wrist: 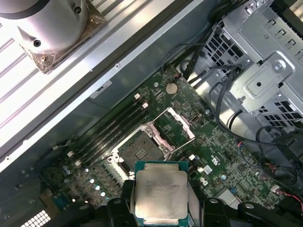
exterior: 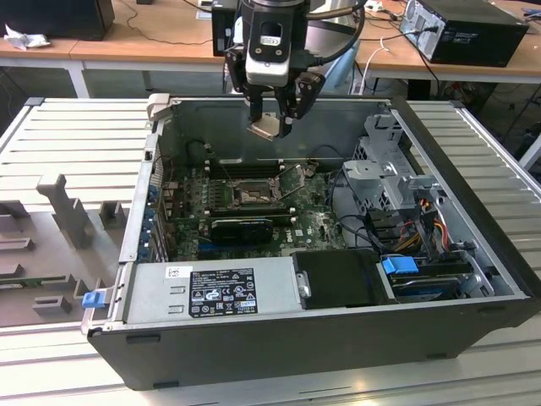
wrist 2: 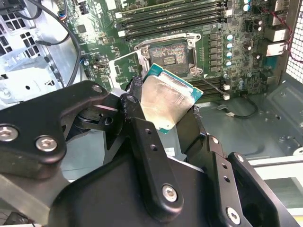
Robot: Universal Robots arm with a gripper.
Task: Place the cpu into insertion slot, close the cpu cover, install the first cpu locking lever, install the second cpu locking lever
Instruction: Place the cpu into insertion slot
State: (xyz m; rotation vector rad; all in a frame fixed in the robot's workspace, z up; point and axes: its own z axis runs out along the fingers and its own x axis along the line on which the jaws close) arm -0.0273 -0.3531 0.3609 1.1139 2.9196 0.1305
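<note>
Exterior view: the gripper [exterior: 272, 123] hangs over the far half of an open computer case [exterior: 452, 165], pinching the cpu [exterior: 264, 128] well above the green motherboard [exterior: 317, 224]. In the second wrist view its two black fingers [wrist 2: 142, 135] press on opposite edges of the chip, which is tilted with its silver face towards that camera. The insertion slot [exterior: 251, 196] lies uncovered below and nearer the camera than the chip, dark centre exposed, apart from the chip. The cpu cover [wrist: 173, 126] is swung open and sits just beside the socket, on the exterior view's right. Long black memory slots [exterior: 241, 167] run close along the socket's far edge, and the black graphics card [exterior: 243, 230] lies along its near edge. Nearer the camera, a grey power supply [exterior: 211, 288] spans the case's front. On the exterior view's right, a metal drive cage [exterior: 385, 169] stands with black cables [exterior: 355, 211] looping from it towards the board, near the socket's open cover. The case's far wall rises just behind the gripper.
</note>
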